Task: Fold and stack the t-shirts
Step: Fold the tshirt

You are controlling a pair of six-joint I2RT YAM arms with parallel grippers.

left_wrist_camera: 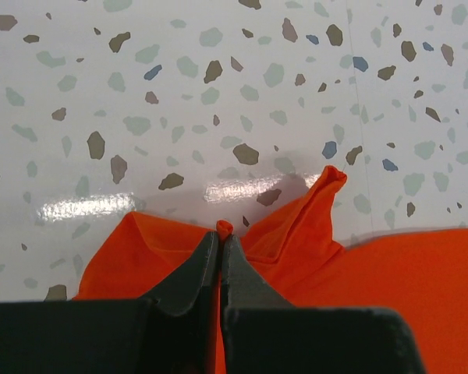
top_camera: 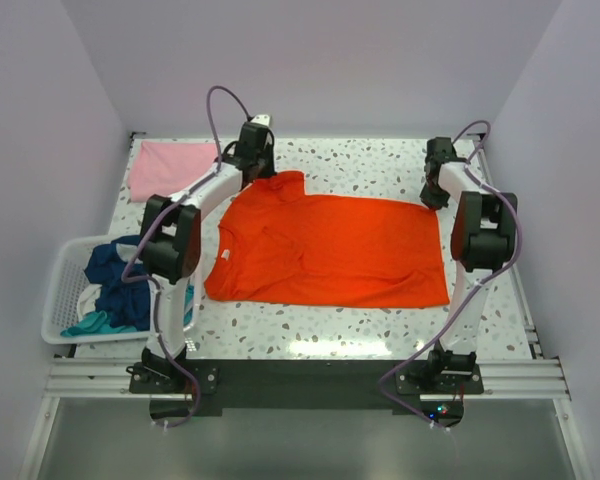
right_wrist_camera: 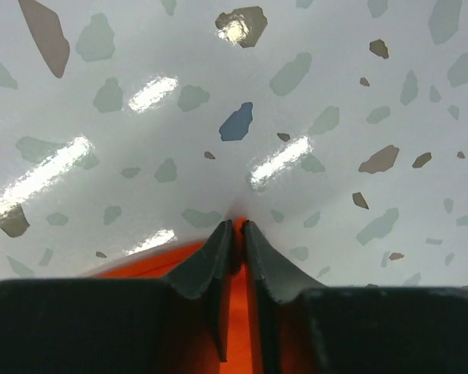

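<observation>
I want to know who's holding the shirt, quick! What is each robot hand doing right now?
Left gripper: closed, pinching the orange t-shirt.
Right gripper: closed, pinching the same shirt's edge.

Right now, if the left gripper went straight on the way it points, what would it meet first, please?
Probably the speckled table just past its tips; the left gripper, shut on the orange t-shirt, tilts down toward it, though depth is unclear.

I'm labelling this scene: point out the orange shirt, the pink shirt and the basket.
orange shirt (top_camera: 330, 250): top view, middle of its body.
pink shirt (top_camera: 165, 170): top view, centre of the cloth.
basket (top_camera: 56, 300): top view, its left wall.
</observation>
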